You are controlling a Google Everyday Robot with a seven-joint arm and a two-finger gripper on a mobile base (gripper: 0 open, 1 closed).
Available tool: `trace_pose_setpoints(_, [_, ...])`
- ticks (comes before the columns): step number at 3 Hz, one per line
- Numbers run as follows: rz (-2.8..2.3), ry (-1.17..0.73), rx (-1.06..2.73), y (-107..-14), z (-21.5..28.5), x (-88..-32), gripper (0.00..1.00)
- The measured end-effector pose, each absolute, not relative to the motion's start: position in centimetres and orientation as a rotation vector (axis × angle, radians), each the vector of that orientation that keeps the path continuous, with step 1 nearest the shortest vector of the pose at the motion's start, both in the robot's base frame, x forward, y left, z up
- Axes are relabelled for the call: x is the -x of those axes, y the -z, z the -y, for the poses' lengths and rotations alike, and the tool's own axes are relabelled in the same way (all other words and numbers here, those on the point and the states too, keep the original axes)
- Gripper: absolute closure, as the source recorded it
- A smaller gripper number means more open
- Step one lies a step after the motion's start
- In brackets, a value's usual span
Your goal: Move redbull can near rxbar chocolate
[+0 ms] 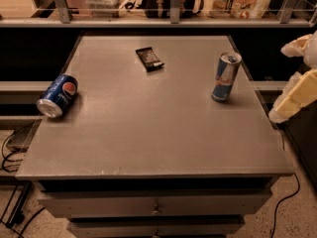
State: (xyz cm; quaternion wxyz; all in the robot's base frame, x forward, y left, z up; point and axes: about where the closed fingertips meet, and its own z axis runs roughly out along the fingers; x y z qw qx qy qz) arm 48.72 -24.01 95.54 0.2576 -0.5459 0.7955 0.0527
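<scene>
Gripper (297,79) at far right — redbull can (226,77) upright (rxbar chocolate (149,58) apart).

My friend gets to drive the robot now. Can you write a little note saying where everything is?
Gripper: off the table's right side, not touching anything.
Redbull can: upright near the right edge.
Rxbar chocolate: flat at the back middle, well apart from the can.
Pepsi can: on its side, far left; leave it.
Done: nothing yet.
Left: grasp the can, set it beside the bar.
</scene>
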Motion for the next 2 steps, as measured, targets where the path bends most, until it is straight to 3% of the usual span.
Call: trace_pose_setpoints(2, [-2.02, -0.38, 1.375, -93.8, 21.2, -53.5, 0.0])
